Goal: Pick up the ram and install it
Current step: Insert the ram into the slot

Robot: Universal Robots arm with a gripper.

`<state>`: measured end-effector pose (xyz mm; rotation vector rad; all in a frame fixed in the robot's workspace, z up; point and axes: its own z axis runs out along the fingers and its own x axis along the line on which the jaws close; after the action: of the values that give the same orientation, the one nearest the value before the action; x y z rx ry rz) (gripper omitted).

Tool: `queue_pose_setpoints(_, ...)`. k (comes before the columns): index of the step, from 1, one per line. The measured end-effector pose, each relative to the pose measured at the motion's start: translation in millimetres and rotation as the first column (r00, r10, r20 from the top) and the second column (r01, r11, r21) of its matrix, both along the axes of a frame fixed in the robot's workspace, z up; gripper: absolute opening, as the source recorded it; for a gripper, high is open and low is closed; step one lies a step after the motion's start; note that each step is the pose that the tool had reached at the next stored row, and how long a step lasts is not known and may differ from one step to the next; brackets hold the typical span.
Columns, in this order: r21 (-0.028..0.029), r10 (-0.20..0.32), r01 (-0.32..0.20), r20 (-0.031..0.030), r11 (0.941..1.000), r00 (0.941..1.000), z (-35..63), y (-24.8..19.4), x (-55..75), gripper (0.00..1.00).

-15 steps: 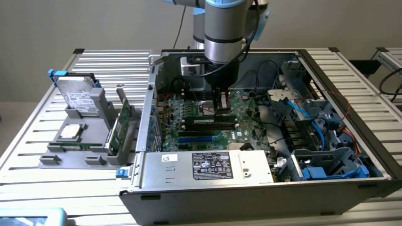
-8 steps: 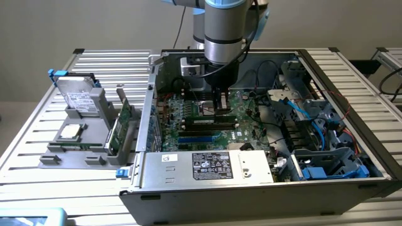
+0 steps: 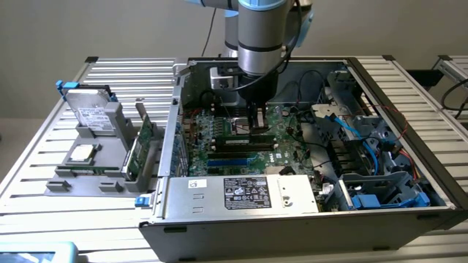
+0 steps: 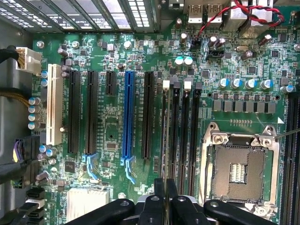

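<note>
Inside the open computer case (image 3: 409, 137), my gripper (image 3: 256, 127) hangs straight down over the green motherboard (image 3: 219, 131). It is shut on the ram (image 3: 241, 138), a thin green stick standing on edge along the black memory slots. From the wrist, the ram (image 4: 164, 140) is edge-on, a narrow line running away from my gripper (image 4: 164, 192) in line with the slot beside the other black memory slots (image 4: 185, 136). I cannot tell how deep it sits in the slot.
A CPU socket (image 4: 239, 168) lies close beside the memory slots, with a blue slot (image 4: 127, 112) and a white slot (image 4: 54, 103) on the other side. The power supply (image 3: 241, 192), blue cables (image 3: 351, 131) and a drive cage (image 3: 380, 192) crowd the case. Outside, a grey fixture (image 3: 95, 170) holds a hard drive (image 3: 91, 118) and a green expansion card (image 3: 142, 145).
</note>
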<state>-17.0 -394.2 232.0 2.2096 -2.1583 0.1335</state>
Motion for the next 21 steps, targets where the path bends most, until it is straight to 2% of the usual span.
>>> queue_pose_setpoints(21, -0.0001, -0.001, 0.001, 0.0002, 1.0, 1.0, -3.7, -0.2, -0.1, 0.13)
